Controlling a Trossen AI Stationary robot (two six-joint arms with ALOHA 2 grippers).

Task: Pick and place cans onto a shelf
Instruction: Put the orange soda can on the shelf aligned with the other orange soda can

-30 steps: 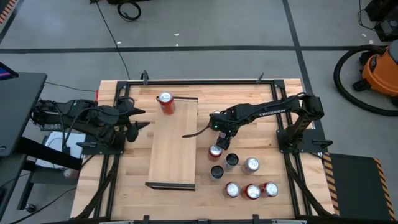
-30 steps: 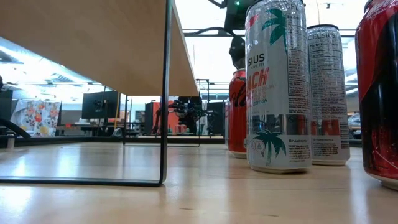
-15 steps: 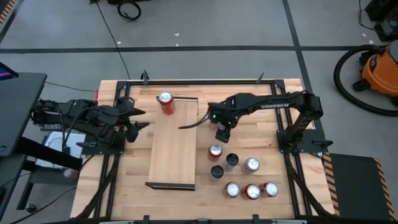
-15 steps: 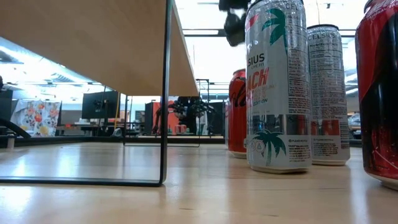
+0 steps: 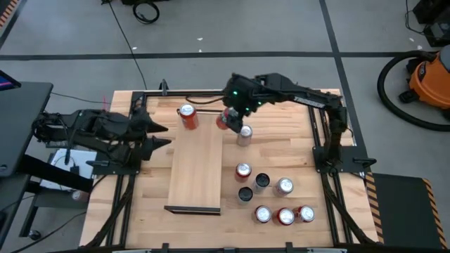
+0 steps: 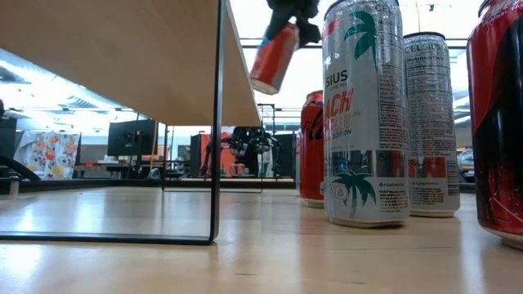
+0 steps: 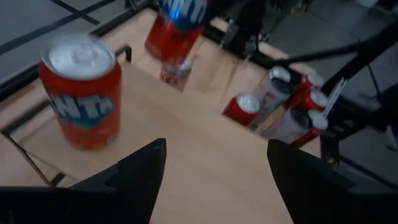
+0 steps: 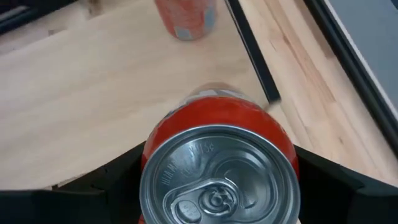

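The shelf (image 5: pixel 197 163) lies lengthwise on the counter (image 5: pixel 295 137), and 1 red can (image 5: pixel 187 116) stands upright on its far end, near the corner on the left arm's side. The right gripper (image 5: pixel 234 118) is above the other far corner of the shelf, grasping a second red can (image 5: pixel 225 119) between its fingers. In the low view that held can (image 6: pixel 274 57) hangs tilted in the air beside the shelf's edge, clear of the board. The right wrist view shows its silver top (image 8: pixel 219 180) and, beyond it, the standing can on the board.

1 silver-topped can (image 5: pixel 245 133) shows just beside the right gripper, off the shelf. 7 more cans (image 5: pixel 274 197) stand grouped on the counter on the right arm's side, well apart from the shelf.

The left gripper (image 5: pixel 156 135) waits at the left edge of the counter, its fingers (image 7: pixel 140 168) spread and released, holding nothing.
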